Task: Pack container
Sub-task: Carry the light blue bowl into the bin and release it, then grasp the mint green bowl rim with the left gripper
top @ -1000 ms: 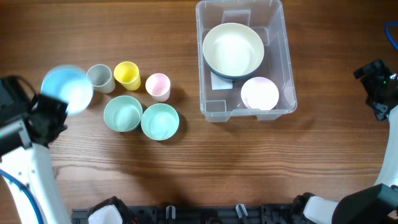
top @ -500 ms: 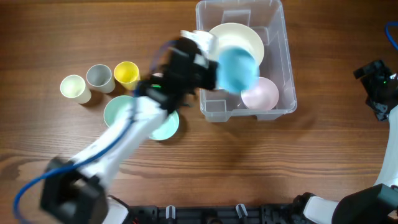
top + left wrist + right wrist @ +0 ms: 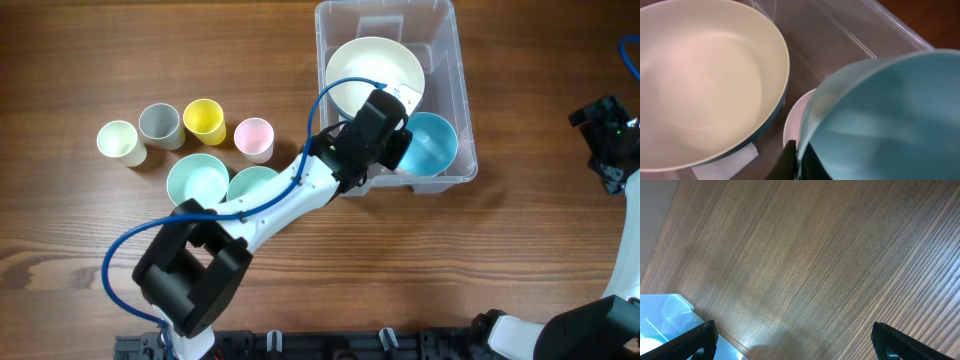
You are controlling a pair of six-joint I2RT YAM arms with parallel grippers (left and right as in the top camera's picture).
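Table [image 3: 450, 260], near side: two teal bowls [image 3: 197, 181] side by side, mouths up, one partly under the left arm. Just beyond: row of four cups [image 3: 204, 120], upright, outside the container [image 3: 462, 100]. Right gripper [image 3: 792, 337] off at the right edge, well apart from everything, jaws wide, nothing between.

Further in: left gripper [image 3: 398, 148] clamped thin on the rim of the blue bowl [image 3: 432, 145]. Bowl carried mouth up inside the container, over a pale bowl [image 3: 789, 125] at the near end; contact between the two not resolvable. Far end: large cream bowl [image 3: 375, 75], dark outside, sitting on the base, partly over a white label [image 3: 735, 160].

Container at the table's far side, right of centre, upright, no lid on. Judged light, thin-walled, stiff at the rim, springy mid-wall, slick. Best taken by the rim lip on a long side. Heavier with crockery aboard; likely sliding of bowls if tipped.
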